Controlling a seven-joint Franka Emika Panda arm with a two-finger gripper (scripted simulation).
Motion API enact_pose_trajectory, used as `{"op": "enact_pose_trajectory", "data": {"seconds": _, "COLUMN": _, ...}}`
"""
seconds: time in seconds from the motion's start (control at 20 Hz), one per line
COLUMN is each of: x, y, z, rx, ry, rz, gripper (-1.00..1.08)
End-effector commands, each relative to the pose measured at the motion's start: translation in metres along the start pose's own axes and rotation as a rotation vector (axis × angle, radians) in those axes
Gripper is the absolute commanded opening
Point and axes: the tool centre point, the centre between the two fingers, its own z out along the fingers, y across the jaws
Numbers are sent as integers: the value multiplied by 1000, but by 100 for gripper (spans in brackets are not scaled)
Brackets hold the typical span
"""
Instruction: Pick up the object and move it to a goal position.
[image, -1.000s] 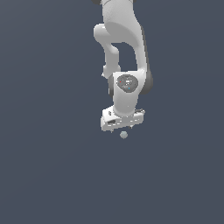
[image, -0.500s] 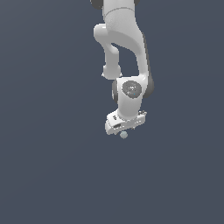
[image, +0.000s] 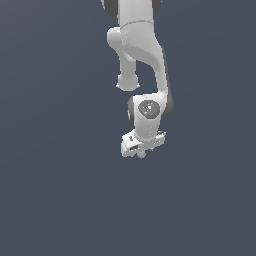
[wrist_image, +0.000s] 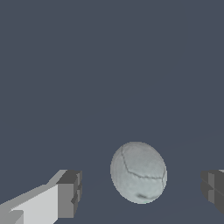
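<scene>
The object is a tiny pale grey-green ball (wrist_image: 138, 172) with faint seam lines. In the wrist view it lies between my two dark finger pads (wrist_image: 70, 192), with a gap on each side. My gripper (wrist_image: 142, 192) is open and touches nothing. In the exterior view the ball (image: 142, 155) peeks out just under the white gripper (image: 141, 151), whose fingers are hidden behind the hand.
The white arm (image: 142, 60) comes down from the top of the exterior view. A plain dark grey-blue surface (image: 60, 200) fills the rest of both views.
The gripper has come down over the ball. One second ago the ball lay apart below the hand; now it sits right under it, between the fingers.
</scene>
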Motion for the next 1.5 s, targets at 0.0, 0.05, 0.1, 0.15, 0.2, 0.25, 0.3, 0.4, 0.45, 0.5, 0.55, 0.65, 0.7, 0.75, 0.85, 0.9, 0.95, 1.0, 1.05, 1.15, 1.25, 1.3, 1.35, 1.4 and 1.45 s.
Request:
{"op": "enact_pose_trajectory", "data": {"seconds": 0.0, "x": 0, "y": 0, "z": 12, "rx": 0, "ry": 0, "rz": -2, "gripper": 100}}
{"op": "enact_pose_trajectory", "data": {"seconds": 0.05, "x": 0, "y": 0, "z": 15, "rx": 0, "ry": 0, "rz": -2, "gripper": 100}}
{"op": "enact_pose_trajectory", "data": {"seconds": 0.1, "x": 0, "y": 0, "z": 18, "rx": 0, "ry": 0, "rz": -2, "gripper": 100}}
{"op": "enact_pose_trajectory", "data": {"seconds": 0.15, "x": 0, "y": 0, "z": 20, "rx": 0, "ry": 0, "rz": -2, "gripper": 100}}
{"op": "enact_pose_trajectory", "data": {"seconds": 0.2, "x": 0, "y": 0, "z": 21, "rx": 0, "ry": 0, "rz": -2, "gripper": 100}}
{"op": "enact_pose_trajectory", "data": {"seconds": 0.25, "x": 1, "y": 0, "z": 22, "rx": 0, "ry": 0, "rz": -2, "gripper": 100}}
{"op": "enact_pose_trajectory", "data": {"seconds": 0.3, "x": 1, "y": 0, "z": 22, "rx": 0, "ry": 0, "rz": -2, "gripper": 100}}
{"op": "enact_pose_trajectory", "data": {"seconds": 0.4, "x": 1, "y": 0, "z": 22, "rx": 0, "ry": 0, "rz": -2, "gripper": -100}}
{"op": "enact_pose_trajectory", "data": {"seconds": 0.45, "x": 1, "y": 0, "z": 22, "rx": 0, "ry": 0, "rz": -2, "gripper": -100}}
{"op": "enact_pose_trajectory", "data": {"seconds": 0.5, "x": 1, "y": 0, "z": 22, "rx": 0, "ry": 0, "rz": -2, "gripper": -100}}
{"op": "enact_pose_trajectory", "data": {"seconds": 0.55, "x": 1, "y": 0, "z": 22, "rx": 0, "ry": 0, "rz": -2, "gripper": -100}}
{"op": "enact_pose_trajectory", "data": {"seconds": 0.65, "x": 1, "y": 0, "z": 22, "rx": 0, "ry": 0, "rz": -2, "gripper": -100}}
{"op": "enact_pose_trajectory", "data": {"seconds": 0.7, "x": 1, "y": 0, "z": 22, "rx": 0, "ry": 0, "rz": -2, "gripper": -100}}
{"op": "enact_pose_trajectory", "data": {"seconds": 0.75, "x": 1, "y": 0, "z": 22, "rx": 0, "ry": 0, "rz": -2, "gripper": -100}}
{"op": "enact_pose_trajectory", "data": {"seconds": 0.85, "x": 1, "y": 0, "z": 22, "rx": 0, "ry": 0, "rz": -2, "gripper": -100}}
{"op": "enact_pose_trajectory", "data": {"seconds": 0.9, "x": 1, "y": 0, "z": 21, "rx": 0, "ry": 0, "rz": -2, "gripper": -100}}
{"op": "enact_pose_trajectory", "data": {"seconds": 0.95, "x": 1, "y": 0, "z": 21, "rx": 0, "ry": 0, "rz": -2, "gripper": -100}}
{"op": "enact_pose_trajectory", "data": {"seconds": 1.0, "x": 0, "y": 1, "z": 19, "rx": 0, "ry": 0, "rz": -2, "gripper": -100}}
{"op": "enact_pose_trajectory", "data": {"seconds": 1.05, "x": 0, "y": 1, "z": 17, "rx": 0, "ry": 0, "rz": -2, "gripper": -100}}
{"op": "enact_pose_trajectory", "data": {"seconds": 1.15, "x": -1, "y": 2, "z": 12, "rx": 0, "ry": 0, "rz": -2, "gripper": -100}}
{"op": "enact_pose_trajectory", "data": {"seconds": 1.25, "x": -2, "y": 4, "z": 5, "rx": 0, "ry": 0, "rz": -2, "gripper": -100}}
{"op": "enact_pose_trajectory", "data": {"seconds": 1.3, "x": -3, "y": 5, "z": 0, "rx": 0, "ry": 0, "rz": -2, "gripper": -100}}
{"op": "enact_pose_trajectory", "data": {"seconds": 1.35, "x": -3, "y": 6, "z": -5, "rx": 0, "ry": 0, "rz": -2, "gripper": -100}}
{"op": "enact_pose_trajectory", "data": {"seconds": 1.4, "x": -4, "y": 7, "z": -11, "rx": 0, "ry": 0, "rz": -2, "gripper": -100}}
{"op": "enact_pose_trajectory", "data": {"seconds": 1.45, "x": -5, "y": 8, "z": -17, "rx": 0, "ry": 0, "rz": -2, "gripper": -100}}
